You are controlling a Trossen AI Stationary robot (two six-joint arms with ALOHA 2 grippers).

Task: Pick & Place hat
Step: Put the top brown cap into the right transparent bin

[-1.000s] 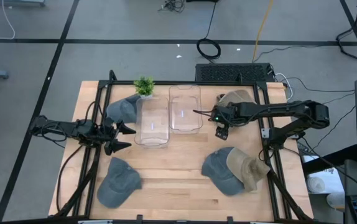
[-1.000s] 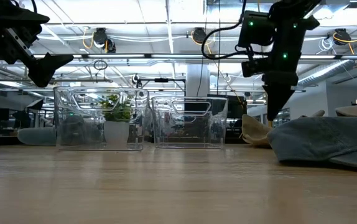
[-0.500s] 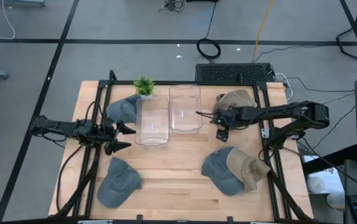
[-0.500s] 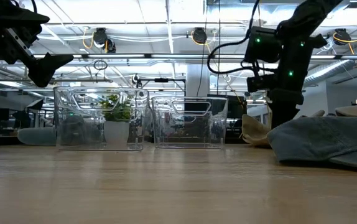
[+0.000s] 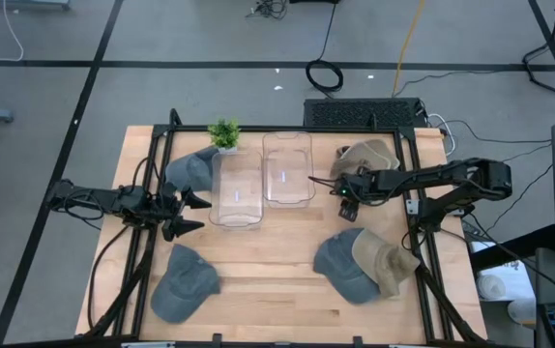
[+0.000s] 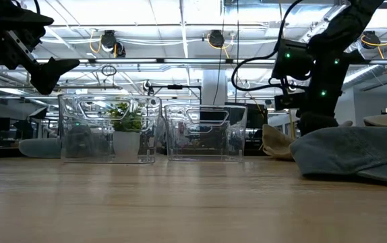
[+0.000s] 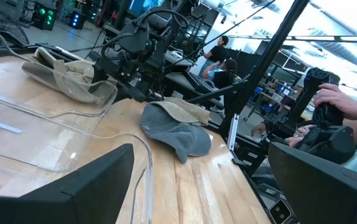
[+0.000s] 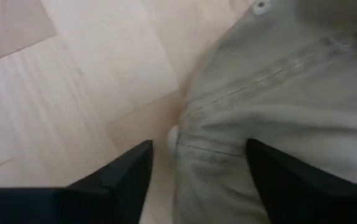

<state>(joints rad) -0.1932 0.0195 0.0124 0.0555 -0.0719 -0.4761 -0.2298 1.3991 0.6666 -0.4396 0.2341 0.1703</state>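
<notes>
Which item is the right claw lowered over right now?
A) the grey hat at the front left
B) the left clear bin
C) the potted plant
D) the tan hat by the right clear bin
D: the right claw is open, its fingers straddling the edge of the tan hat, as the right wrist view shows.

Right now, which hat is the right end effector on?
The tan hat at the table's far right corner, beside the clear bins. The right end effector straddles its edge, open. The other tan hat overlaps a grey one near the front.
</notes>
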